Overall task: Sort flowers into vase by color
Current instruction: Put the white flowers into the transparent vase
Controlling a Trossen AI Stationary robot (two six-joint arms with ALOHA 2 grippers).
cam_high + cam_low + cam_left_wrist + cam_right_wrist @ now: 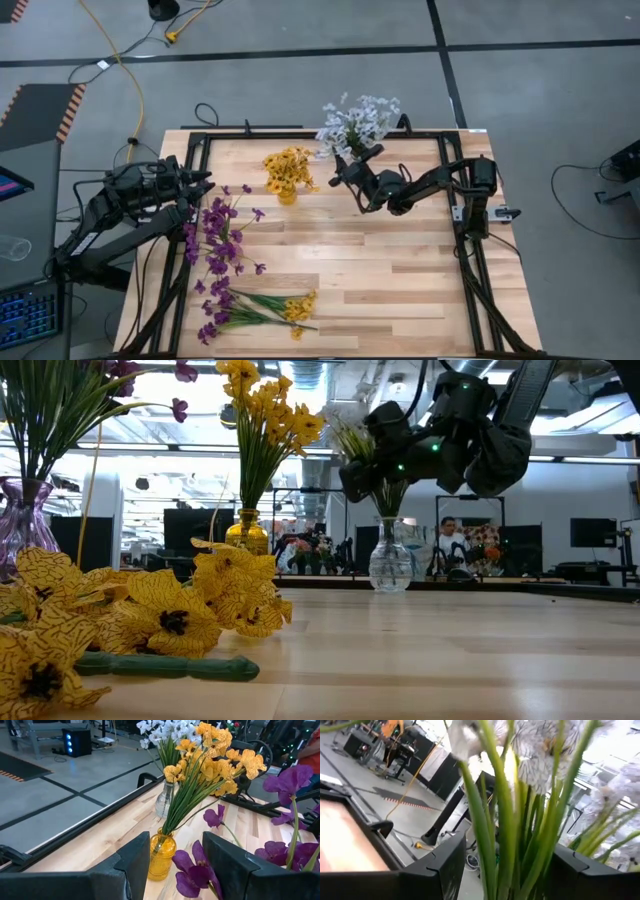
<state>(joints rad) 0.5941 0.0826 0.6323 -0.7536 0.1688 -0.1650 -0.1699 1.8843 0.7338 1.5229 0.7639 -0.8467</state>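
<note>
Overhead: right pincer (350, 163) around thin white-flower stems (520, 835), glass vase (390, 565).

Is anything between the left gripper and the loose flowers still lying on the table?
Yes, the standing purple bunch. The left gripper, empty, sits by the purple bunch; the loose purple and yellow flowers lie at the near edge on open wood. The right gripper is far off, around the white stems.

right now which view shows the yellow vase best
Left wrist view: the yellow vase sits close and whole, green stems rising from it. The low view shows it small and far off; the high view mostly hides it under its yellow blossoms; the right wrist view misses it.
</note>
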